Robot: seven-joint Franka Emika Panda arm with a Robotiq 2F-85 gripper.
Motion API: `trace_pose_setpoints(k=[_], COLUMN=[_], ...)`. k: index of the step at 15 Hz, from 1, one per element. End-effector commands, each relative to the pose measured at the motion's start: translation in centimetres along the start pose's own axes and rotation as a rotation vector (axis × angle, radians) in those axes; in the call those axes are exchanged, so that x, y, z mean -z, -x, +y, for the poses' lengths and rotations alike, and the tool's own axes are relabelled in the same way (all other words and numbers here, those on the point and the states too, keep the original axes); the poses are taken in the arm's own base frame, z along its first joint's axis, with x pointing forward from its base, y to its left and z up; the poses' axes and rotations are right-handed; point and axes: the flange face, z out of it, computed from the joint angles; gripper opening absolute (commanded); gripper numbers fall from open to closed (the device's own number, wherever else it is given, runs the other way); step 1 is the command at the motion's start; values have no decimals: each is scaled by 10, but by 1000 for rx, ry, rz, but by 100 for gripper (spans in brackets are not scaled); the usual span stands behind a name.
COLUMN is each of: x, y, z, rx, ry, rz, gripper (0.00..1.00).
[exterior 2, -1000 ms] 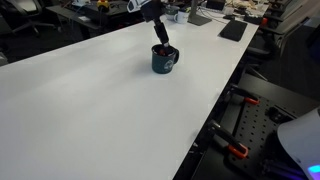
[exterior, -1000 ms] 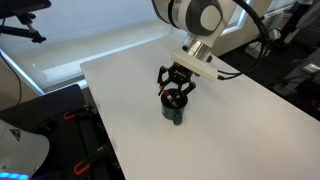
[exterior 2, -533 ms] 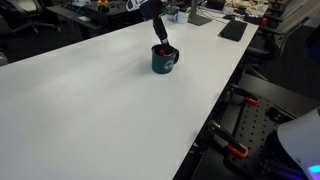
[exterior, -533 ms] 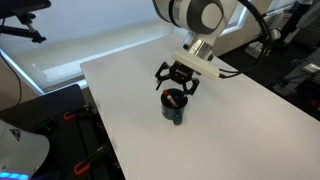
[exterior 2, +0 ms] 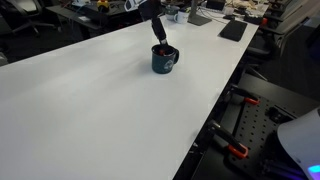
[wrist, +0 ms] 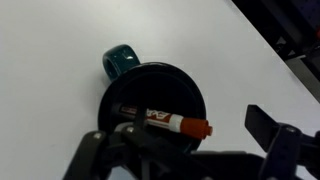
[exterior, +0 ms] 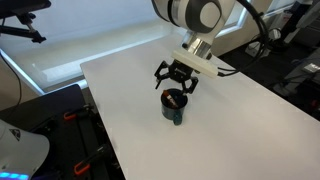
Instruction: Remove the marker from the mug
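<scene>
In the wrist view the marker (wrist: 165, 122), dark with a white label and a red-orange end, lies inside the mug (wrist: 150, 75), its red tip resting on the rim. The dark-green mug has its handle (wrist: 120, 60) pointing away. My gripper (wrist: 180, 142) is directly above the mug, open, holding nothing; one finger (wrist: 268, 124) stands outside the rim beyond the marker's red end. In both exterior views the gripper (exterior: 176, 79) (exterior 2: 158, 28) hangs just over the mug (exterior: 174, 110) (exterior 2: 164, 60) on the white table.
The white table (exterior: 250, 130) (exterior 2: 90, 110) carries the mug and, at its far end, some other things. Its edges run close by, with black frames and orange clamps (exterior 2: 235, 150) below one side. Office desks with clutter (exterior 2: 215, 15) stand beyond the far end.
The jaws have spread from half shut to wide open, and the gripper has lifted slightly above the mug. The marker stays in the mug.
</scene>
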Motion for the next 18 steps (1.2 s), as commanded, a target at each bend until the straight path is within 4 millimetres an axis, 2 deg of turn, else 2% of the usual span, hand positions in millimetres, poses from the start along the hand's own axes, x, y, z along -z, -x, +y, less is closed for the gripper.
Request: trace_pose_setpoints(k=[1, 4, 6, 7, 9, 14, 17, 18], x=[5, 4, 3, 2, 1, -2, -2, -2], y=[-7, -10, -11, -11, -11, -11, -10, -10], z=[-2, -3, -4, -5, -5, -4, -4, -4], rx=[18, 27, 34, 35, 39, 36, 34, 32], ry=[13, 15, 16, 16, 13, 8, 7, 5], rz=[-26, -29, -29, -29, -27, -28, -28, -27], gripper=[100, 100, 94, 73, 68, 31, 27, 31])
